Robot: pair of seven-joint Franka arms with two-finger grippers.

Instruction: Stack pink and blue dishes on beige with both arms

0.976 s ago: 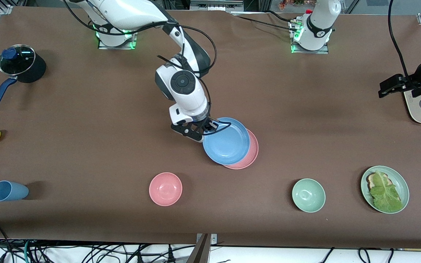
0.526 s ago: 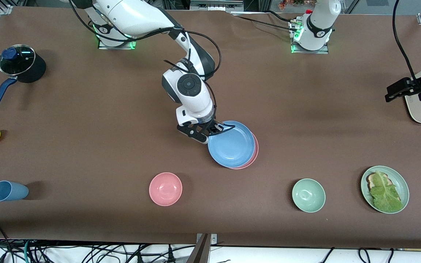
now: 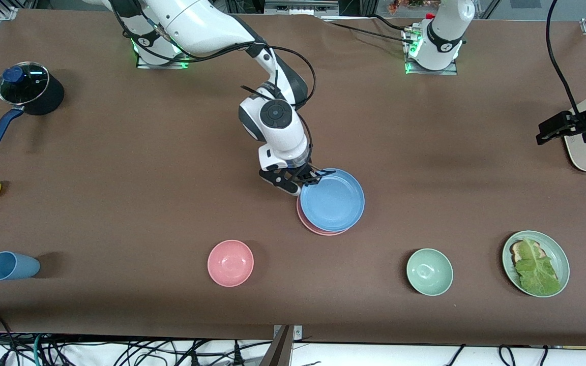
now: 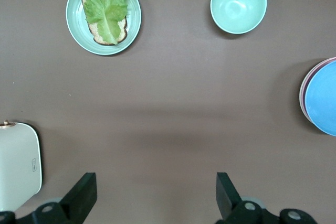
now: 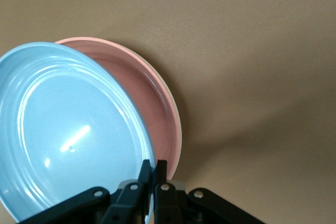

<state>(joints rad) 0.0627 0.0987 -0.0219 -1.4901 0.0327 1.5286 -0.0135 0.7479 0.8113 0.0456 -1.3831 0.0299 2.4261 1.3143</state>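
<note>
The blue plate (image 3: pixel 333 200) is gripped by the right gripper (image 3: pixel 307 180) over the pink plate (image 3: pixel 313 225) (beige rim beneath); the left gripper (image 4: pixel 152 198) is held open.

A: Even overhead light covers the brown counter (image 3: pixel 120 152); soft shadows fall beside the blue cup (image 3: pixel 12 266) and the pot (image 3: pixel 31 94).

B: Green glows mark both arm bases. In the right wrist view, a white glint sits on the blue plate (image 5: pixel 73 140), and a broad shadow crosses the counter near the pink plate (image 5: pixel 152 103). All views look sharp.
</note>
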